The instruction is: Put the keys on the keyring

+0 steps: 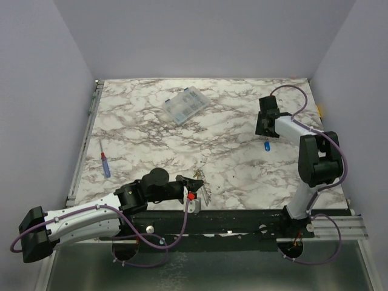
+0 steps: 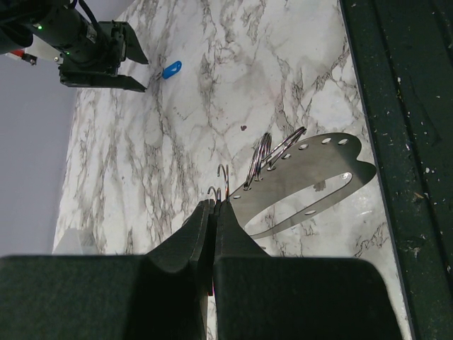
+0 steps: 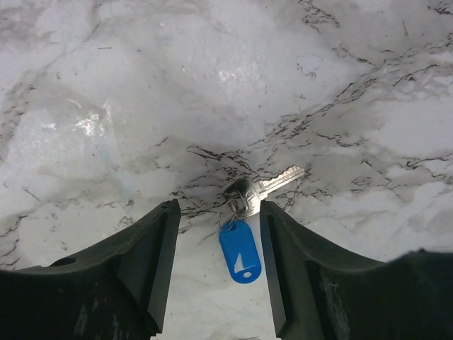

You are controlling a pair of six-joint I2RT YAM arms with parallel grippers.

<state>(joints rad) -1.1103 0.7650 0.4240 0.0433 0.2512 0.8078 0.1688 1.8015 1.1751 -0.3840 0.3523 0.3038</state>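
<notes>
Right wrist: right gripper [image 3: 219, 212] fingers [image 3: 152, 262] spread, empty, straddling blue-tagged key [image 3: 244, 195] lying flat on marble table [image 3: 106, 85], far right. Left gripper [image 2: 214, 205] fingers [image 2: 233, 234] pressed together, pinching end of keyring [image 2: 297, 170] at near centre, well apart from key. Judged: 0 keys threaded; pickup, carry, threading all left.

Left arm [image 1: 79, 221] is lying low, stretched out from its base toward the centre, forearm almost level. The left gripper [image 2: 214, 205] at its end is clamped tight, both fingers pressed flat together with no gap showing. On the other side, the right arm [image 1: 315, 159] stands tall and folds sharply at the elbow, forearm reaching out to the left. The right gripper [image 3: 219, 210] points down, tips low, jaws parted with a clear gap between them.
</notes>
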